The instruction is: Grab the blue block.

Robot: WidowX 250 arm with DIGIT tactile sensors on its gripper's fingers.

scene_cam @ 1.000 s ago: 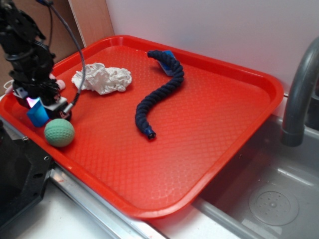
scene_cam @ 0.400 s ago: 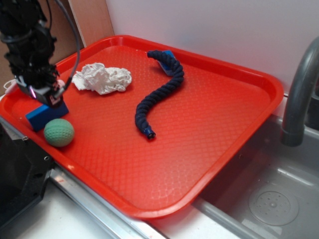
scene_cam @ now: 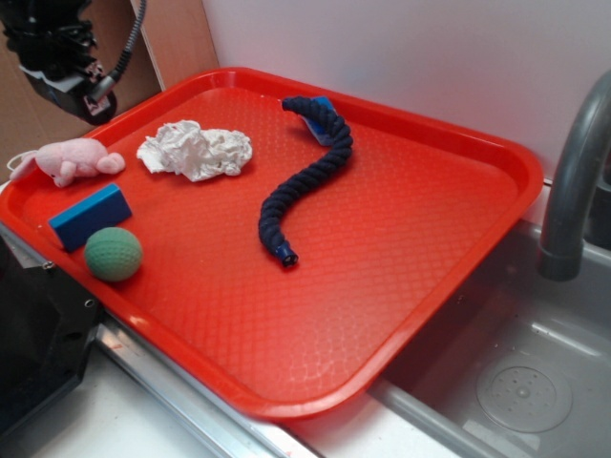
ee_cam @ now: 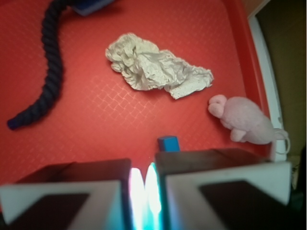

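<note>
The blue block (scene_cam: 91, 217) lies flat on the red tray (scene_cam: 410, 239) near its left edge, just behind the green ball (scene_cam: 113, 253). My gripper (scene_cam: 76, 91) hangs high above the tray's left corner, well clear of the block. In the wrist view only the block's end (ee_cam: 168, 143) shows beyond the fingers. The gripper (ee_cam: 143, 167) has its fingers drawn close with a thin glowing slit between them and nothing held.
A pink plush mouse (scene_cam: 67, 160) lies behind the block, and crumpled white paper (scene_cam: 196, 150) lies to its right. A dark navy rope (scene_cam: 305, 176) curves across the tray's middle. A grey faucet (scene_cam: 573, 181) and sink stand at the right.
The block went from held above the tray to lying flat on it. My gripper then rose up and back, away from it, uncovering the pink mouse.
</note>
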